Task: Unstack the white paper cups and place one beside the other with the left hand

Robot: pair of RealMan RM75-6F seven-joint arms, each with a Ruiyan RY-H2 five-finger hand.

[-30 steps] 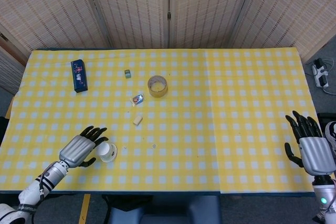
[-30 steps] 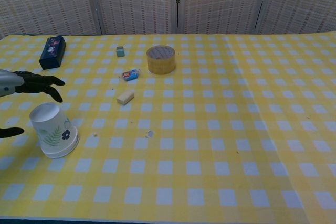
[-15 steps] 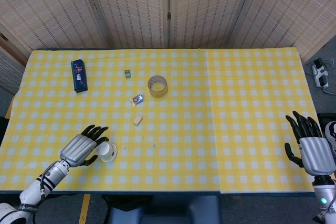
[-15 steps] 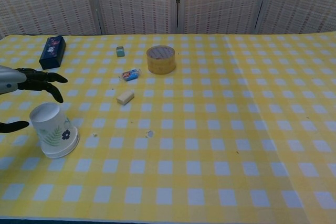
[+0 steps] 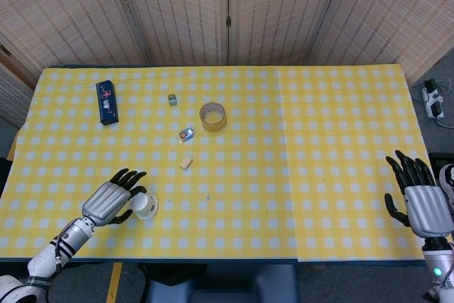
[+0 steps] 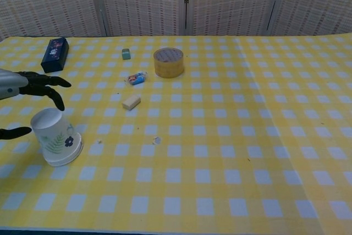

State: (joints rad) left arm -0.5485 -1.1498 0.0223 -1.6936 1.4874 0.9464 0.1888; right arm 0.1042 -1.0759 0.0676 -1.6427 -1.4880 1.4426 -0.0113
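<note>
Cups [image 6: 55,137]: white, leaf and flower print, upside down on the yellow check cloth [image 5: 298,161], near its front left edge; still nested as one stack.

Your left hand [image 5: 110,200]: beside the stack on its left, fingers spread around it, nothing gripped; contact cannot be told.

Your right hand [image 5: 418,196]: far right edge of the cloth, fingers apart, holding nothing.

Also on the cloth: tape roll [image 6: 168,62], blue box [image 6: 54,54], eraser [image 6: 131,101], small wrapped sweet [image 6: 137,78].

overhead head view, low chest view
</note>
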